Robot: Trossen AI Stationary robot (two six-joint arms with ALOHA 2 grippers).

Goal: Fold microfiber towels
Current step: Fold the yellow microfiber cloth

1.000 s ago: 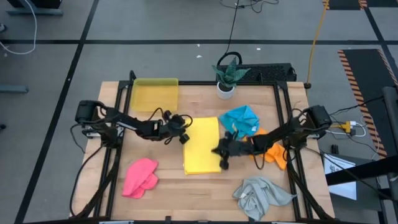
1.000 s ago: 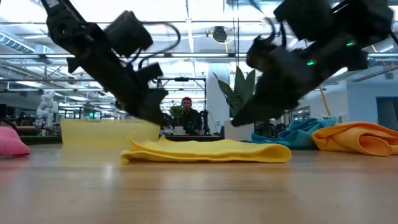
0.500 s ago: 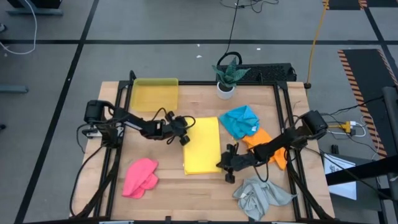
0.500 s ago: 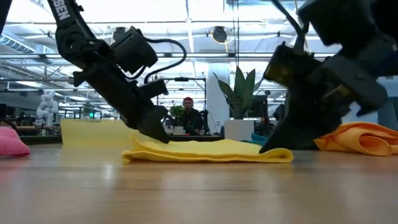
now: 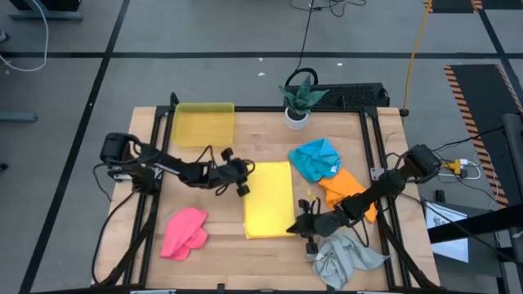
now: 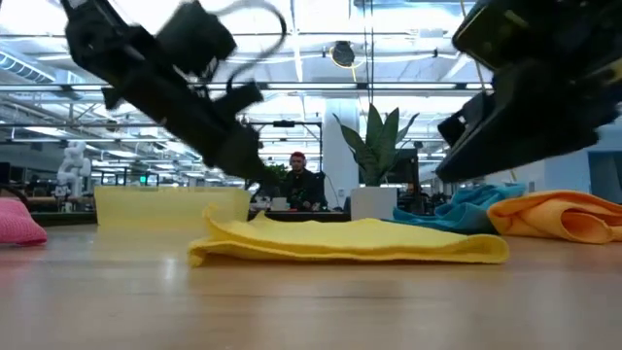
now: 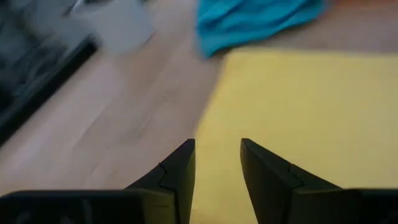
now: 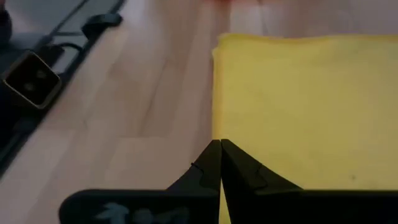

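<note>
The yellow towel (image 5: 269, 200) lies folded flat at the table's middle; it also shows in the low view (image 6: 350, 241). My left gripper (image 7: 217, 149) is open, just above the towel's far left corner (image 5: 243, 178). My right gripper (image 8: 219, 146) is shut, over the towel's near right corner (image 5: 301, 230); in the low view it stands above the cloth (image 6: 447, 170). The pink towel (image 5: 184, 233) lies crumpled at the near left, the blue towel (image 5: 316, 158) and the orange towel (image 5: 350, 192) at the right, and the grey towel (image 5: 343, 257) at the near right.
A translucent yellow tray (image 5: 203, 122) stands at the far left corner. A potted plant (image 5: 298, 102) stands at the far edge's middle. Bare wood shows between the pink and yellow towels. A person sits in the room beyond the table (image 6: 294, 185).
My right gripper has gone toward the table's near edge along the yellow towel's right side. The towel has slid a little toward the near edge, and its near end now reaches farther. My left gripper dipped onto the towel's far left corner, then rose clear.
</note>
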